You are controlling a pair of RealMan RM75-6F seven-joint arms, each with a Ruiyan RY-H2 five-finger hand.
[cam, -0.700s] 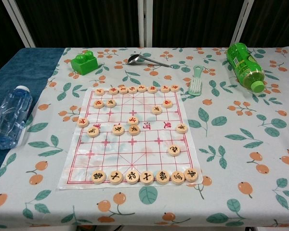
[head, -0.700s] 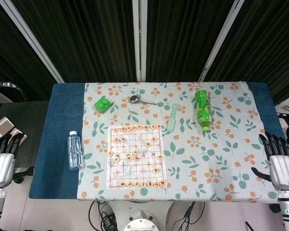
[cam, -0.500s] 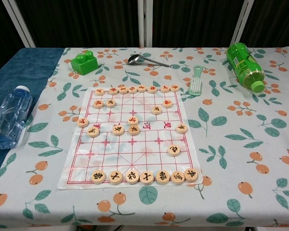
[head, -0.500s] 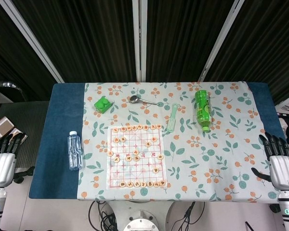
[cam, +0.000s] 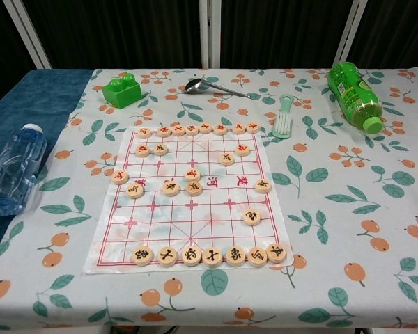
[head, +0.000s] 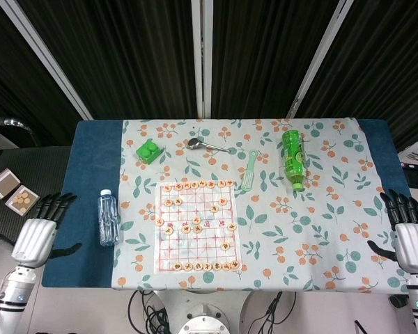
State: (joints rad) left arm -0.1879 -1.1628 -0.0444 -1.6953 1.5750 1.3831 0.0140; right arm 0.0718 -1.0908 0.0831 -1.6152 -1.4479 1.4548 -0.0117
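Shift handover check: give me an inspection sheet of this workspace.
Surface: table, blue cloth under a floral cloth.
Job's things: clear water bottle lying on its side, nearest the left hand.
Clutter: chess board with pieces; green block; spoon; green brush; green bottle lying down.
Hands: left hand and right hand over the table's side edges, fingers apart, holding nothing.
Cables: bundle under the front edge.
Surroundings: dark curtain; small boxes.

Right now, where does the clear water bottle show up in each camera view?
Head view: the clear water bottle lies on the blue cloth at the table's left side, left of the chess board, cap pointing away from the robot.
Chest view: it lies at the far left edge, partly cut off.
Shared landmark: the green toy block sits beyond the bottle, nearer the board's far left corner.
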